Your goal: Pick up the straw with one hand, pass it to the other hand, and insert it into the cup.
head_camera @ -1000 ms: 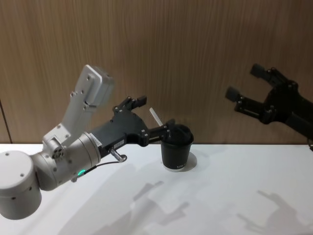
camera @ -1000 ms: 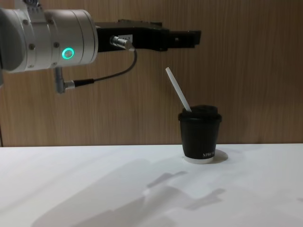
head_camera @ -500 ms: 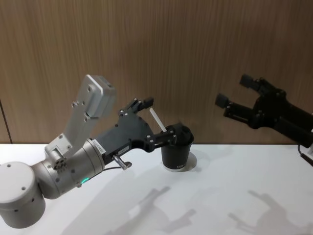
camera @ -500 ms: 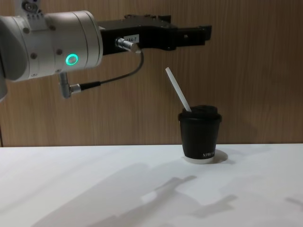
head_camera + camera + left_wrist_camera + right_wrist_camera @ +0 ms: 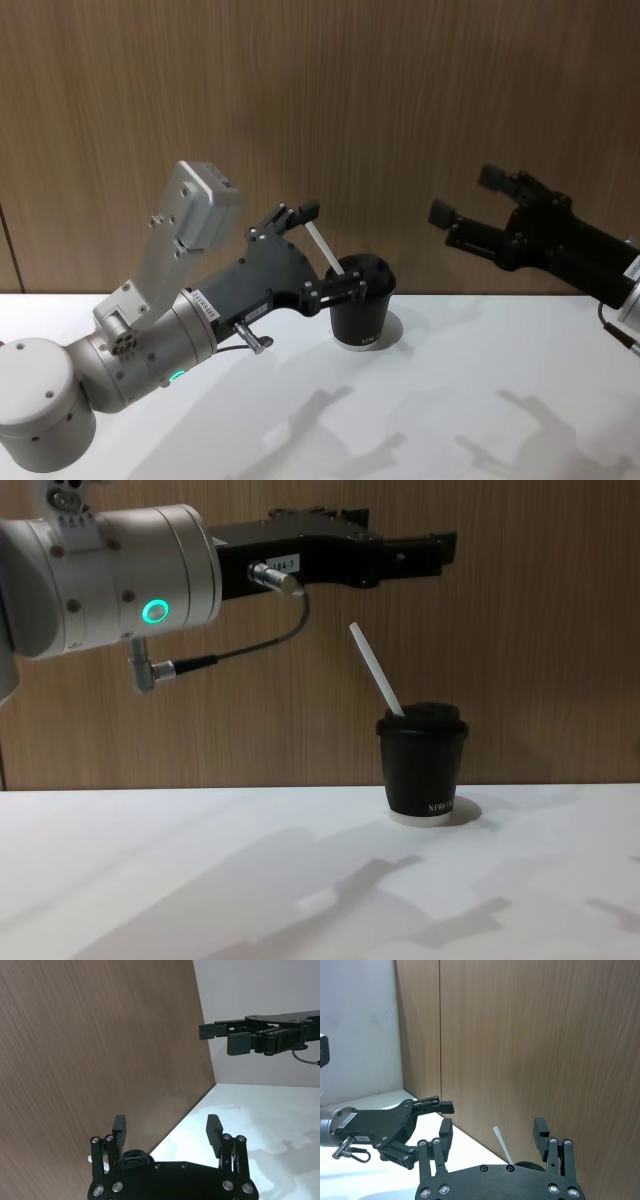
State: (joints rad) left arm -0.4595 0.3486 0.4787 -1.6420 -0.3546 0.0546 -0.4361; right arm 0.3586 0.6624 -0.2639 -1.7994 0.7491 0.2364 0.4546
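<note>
Now straw point(image 5: 376, 670) leaning in cup point(image 5: 423, 763), left pincer point(image 5: 440, 552) released above, right pincer point(image 5: 468, 211) released.

My left gripper point(image 5: 440, 552) has risen and advanced above the straw point(image 5: 376, 668). My right gripper point(image 5: 465, 210) has shifted leftward toward it.

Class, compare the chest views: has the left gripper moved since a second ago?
Yes. The left gripper has risen and reached further right, judged against the cup, which stays put with the straw in it.
</note>
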